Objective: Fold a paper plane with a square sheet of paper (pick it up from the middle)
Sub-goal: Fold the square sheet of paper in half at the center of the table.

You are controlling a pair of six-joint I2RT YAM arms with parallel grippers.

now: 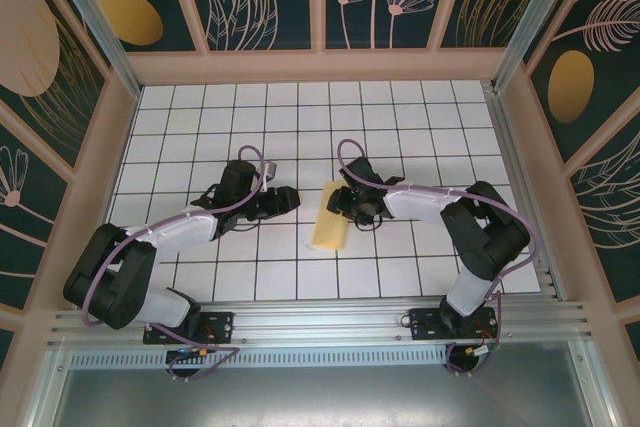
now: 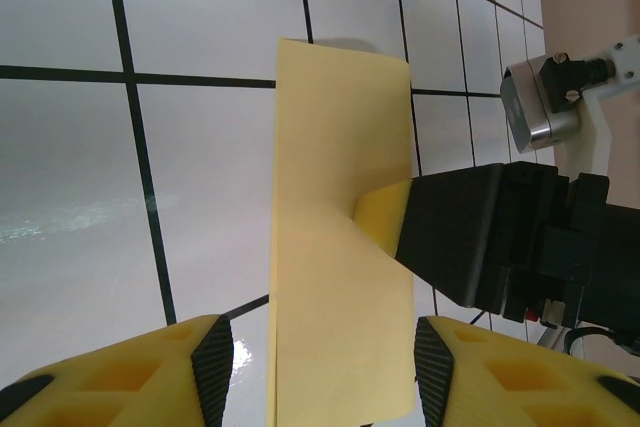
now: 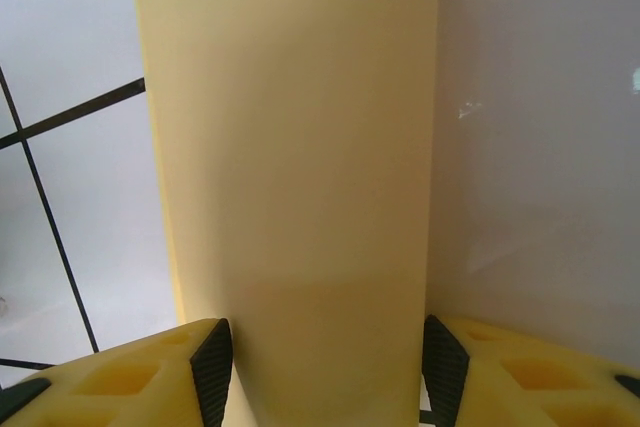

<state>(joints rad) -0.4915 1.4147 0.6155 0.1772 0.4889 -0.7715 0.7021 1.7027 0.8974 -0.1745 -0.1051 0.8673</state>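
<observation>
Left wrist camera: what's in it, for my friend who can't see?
A folded yellow paper lies on a white grid table. The right claw reaches its edge from the right, and the left claw sits open at the bottom, one finger each side.

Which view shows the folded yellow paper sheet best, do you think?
Left wrist: the folded yellow paper sheet shows nearly whole, edges crisp. The top view has it whole but small; the right wrist crops its near end.

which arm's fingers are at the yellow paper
The right gripper: one of its fingers touches the paper, while the left gripper hangs open, apart.
</observation>
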